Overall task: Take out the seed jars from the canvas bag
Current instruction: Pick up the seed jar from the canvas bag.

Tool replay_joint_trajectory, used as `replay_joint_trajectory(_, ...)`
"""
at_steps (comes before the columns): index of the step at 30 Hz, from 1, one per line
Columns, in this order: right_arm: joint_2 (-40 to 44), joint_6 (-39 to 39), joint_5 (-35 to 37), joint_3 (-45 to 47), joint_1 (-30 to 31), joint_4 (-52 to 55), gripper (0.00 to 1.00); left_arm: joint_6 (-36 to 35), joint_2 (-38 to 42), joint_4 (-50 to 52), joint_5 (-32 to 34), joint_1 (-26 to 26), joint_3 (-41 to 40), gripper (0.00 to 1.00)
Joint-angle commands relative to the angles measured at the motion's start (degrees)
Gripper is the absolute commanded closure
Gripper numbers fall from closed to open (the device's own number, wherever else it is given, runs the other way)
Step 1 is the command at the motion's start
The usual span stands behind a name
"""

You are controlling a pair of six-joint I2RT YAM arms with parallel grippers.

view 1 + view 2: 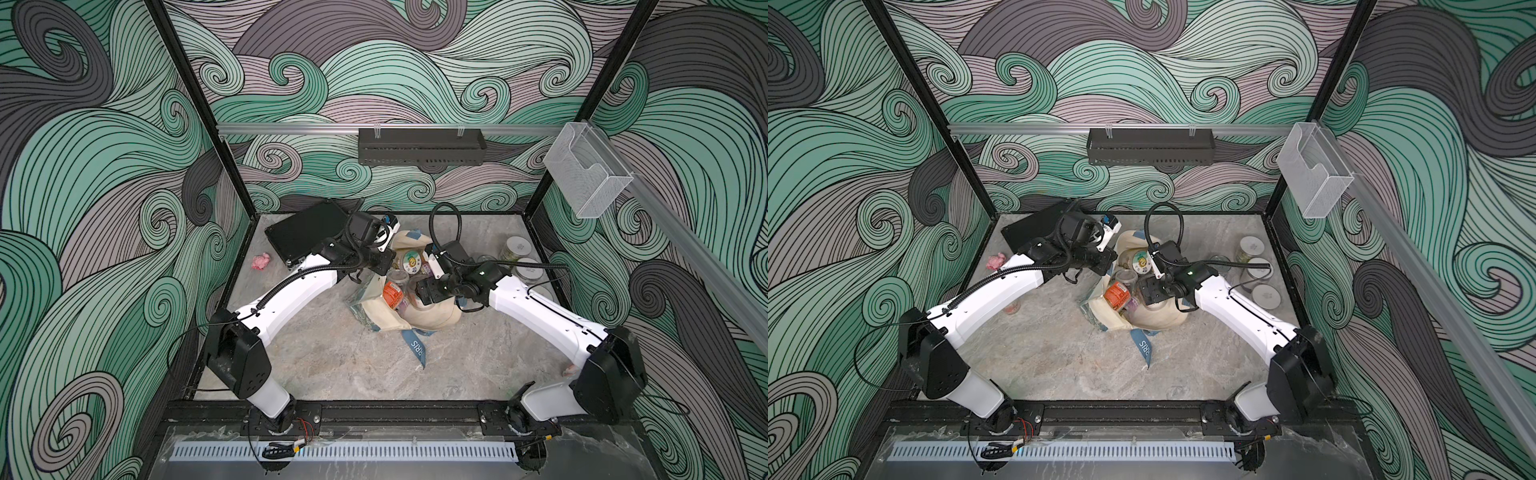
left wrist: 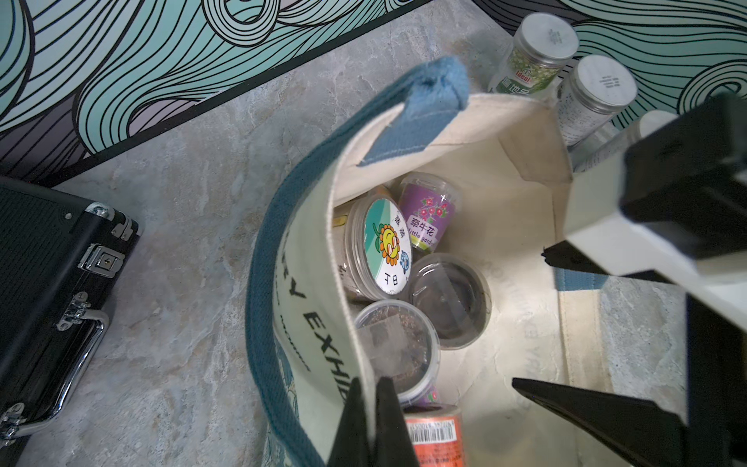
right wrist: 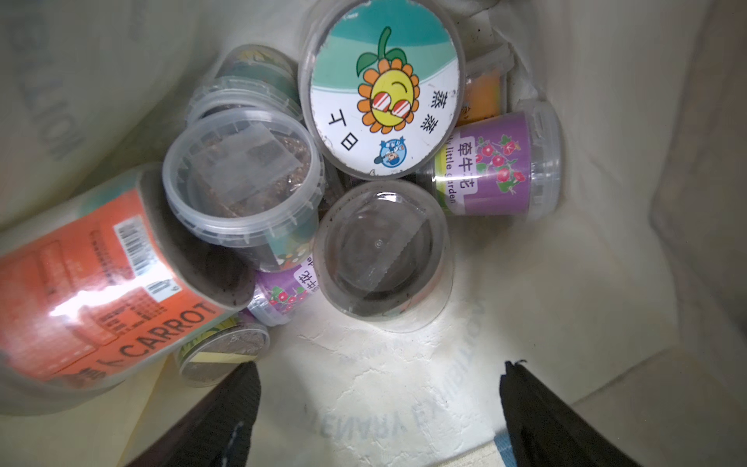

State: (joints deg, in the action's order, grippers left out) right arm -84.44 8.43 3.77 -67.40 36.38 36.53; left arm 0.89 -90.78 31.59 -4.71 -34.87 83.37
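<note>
**Left pinches the bag rim, right gapes inside**

In both top views you see the canvas bag (image 1: 432,318) (image 1: 1163,322) mid-table, mouth up. The sunflower-lid jar (image 1: 411,262) and carrot jar (image 1: 392,293) lie inside it. A row of silver-lidded jars (image 1: 517,245) stands on the table at the far right, apart from the bag. The black case (image 1: 303,232) lies far left.

Your left wrist view shows the left gripper (image 2: 368,386) clamped tight on the bag's rim.

Your right wrist view shows the right gripper (image 3: 380,368) spread wide and empty inside the bag. The clear-lid jar (image 3: 380,250) sits just ahead of its fingers.
</note>
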Motion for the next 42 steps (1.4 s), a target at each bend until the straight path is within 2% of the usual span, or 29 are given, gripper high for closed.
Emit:
replay_joint_trajectory(1,-2.68,-4.44,1.28,-1.24,-0.13,1.00,0.05,0.30,-1.19,1.44,1.26,0.75,0.56,1.00)
replay_joint_trajectory(12,-12.51,-5.15,2.79,-5.29,-0.17,-2.63,0.04,2.66,-2.42,1.46,-1.59,3.38,1.43,1.00)
replay_joint_trajectory(24,-22.93,-4.93,4.79,-11.52,-0.08,-4.80,0.15,3.77,-3.52,1.37,-5.35,5.88,2.02,1.00)
replay_joint_trajectory(29,-21.66,-4.21,6.44,-12.76,-0.07,-3.07,0.22,5.10,-4.09,0.80,-7.40,7.75,2.10,1.00)
replay_joint_trajectory(33,-17.22,-3.70,7.56,-12.95,-0.08,-2.86,0.27,7.01,-4.36,0.15,-9.48,9.76,2.14,1.00)
replay_joint_trajectory(42,-8.40,-1.65,7.48,-15.06,-0.34,-2.08,0.30,8.66,-5.77,0.48,-10.43,11.16,2.63,1.00)
